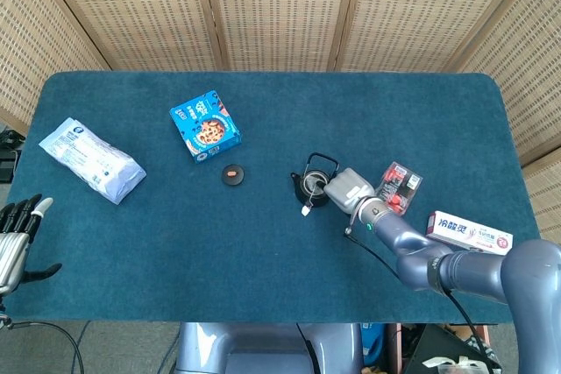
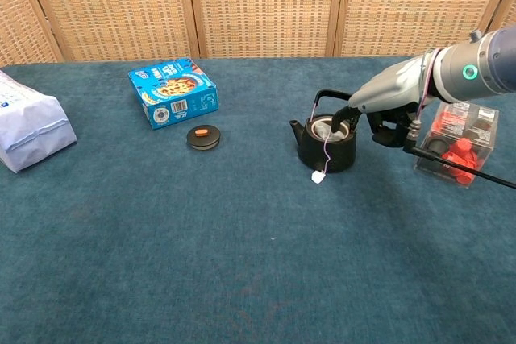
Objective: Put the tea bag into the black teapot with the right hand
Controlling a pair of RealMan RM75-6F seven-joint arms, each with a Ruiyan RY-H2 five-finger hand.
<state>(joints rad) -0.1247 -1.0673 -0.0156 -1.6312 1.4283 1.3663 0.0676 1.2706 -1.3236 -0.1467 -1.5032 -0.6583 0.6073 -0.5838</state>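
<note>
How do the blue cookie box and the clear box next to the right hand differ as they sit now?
The blue cookie box is opaque printed card, while the clear box is see-through, showing red pieces inside. The blue cookie box sits apart near the round black lid, on the left of the teapot; the clear box sits right of it, close behind the right hand. Both rest on the blue table, and neither is held.
</note>
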